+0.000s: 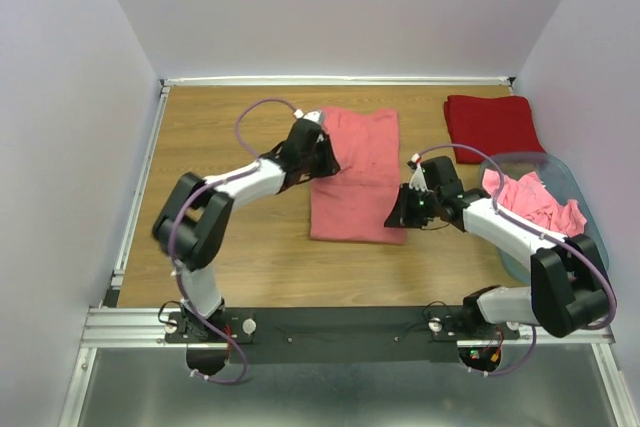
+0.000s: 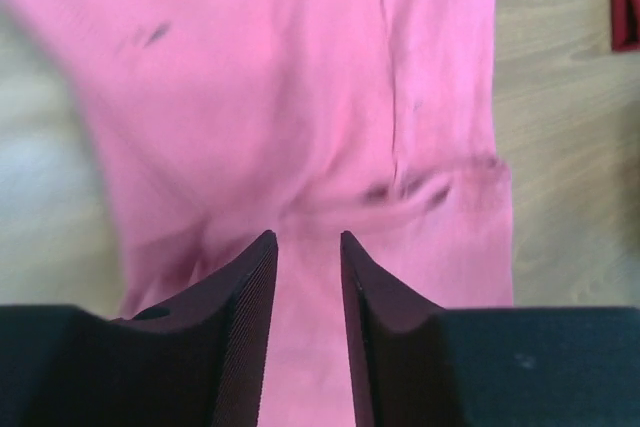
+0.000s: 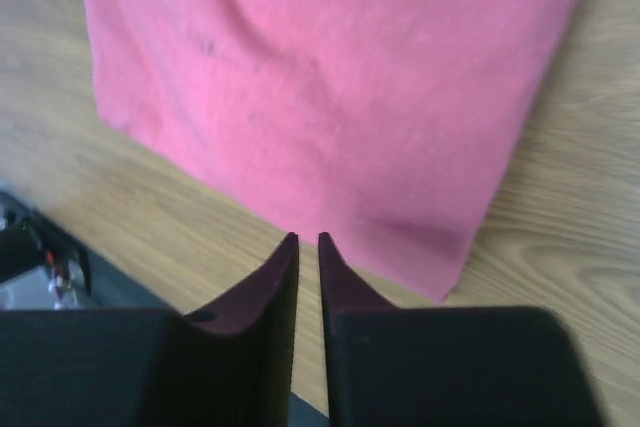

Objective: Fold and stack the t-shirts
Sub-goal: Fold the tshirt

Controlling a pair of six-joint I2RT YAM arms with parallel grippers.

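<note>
The inspection records one wooden table point(image 1: 240, 247). Arms number two, the left arm point(image 1: 235, 187) and the right arm point(image 1: 510, 227), and each carries one gripper: the left gripper point(image 1: 322, 152) and the right gripper point(image 1: 400, 212), two in all. Each gripper shows two fingers. One salmon-pink t-shirt point(image 1: 355, 177) lies on the table, with one deep red t-shirt point(image 1: 493, 125). One grey-blue basket point(image 1: 562, 175) contains a heap of pink t-shirts point(image 1: 535, 202) (crumpled together, so their number cannot be told). T-shirts countable singly: two.

Wooden table point(image 1: 230, 247), salmon-pink t-shirt point(image 1: 355, 182) flat at centre, folded red t-shirt point(image 1: 492, 125) far right, grey-blue basket point(image 1: 556, 165) beside it
</note>
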